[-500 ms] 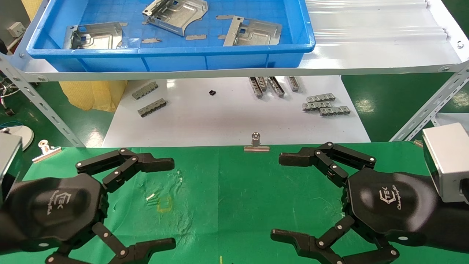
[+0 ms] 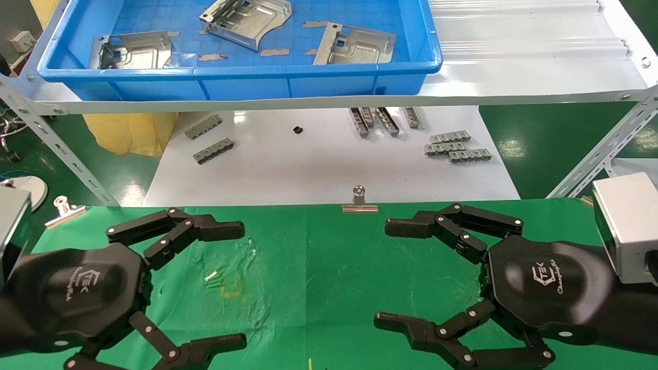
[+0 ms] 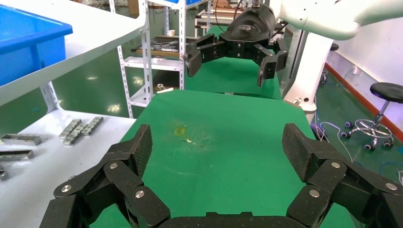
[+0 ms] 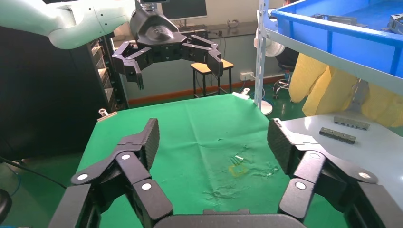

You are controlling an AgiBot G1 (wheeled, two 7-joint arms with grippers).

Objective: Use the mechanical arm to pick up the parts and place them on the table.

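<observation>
Factory workshop: slotted-steel racking (image 3: 145,52)

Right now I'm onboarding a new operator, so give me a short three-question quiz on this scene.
1. True or false: a part already lies on the green table.
2. How many parts sit in the blue tray?
A) one B) three C) five
3. Fill in: both grippers hover over the table with fingers ____.

Key
1. False. The cloth holds no part; the left gripper and right gripper are empty.
2. B: left part, middle part, right part.
3. Open.
</observation>
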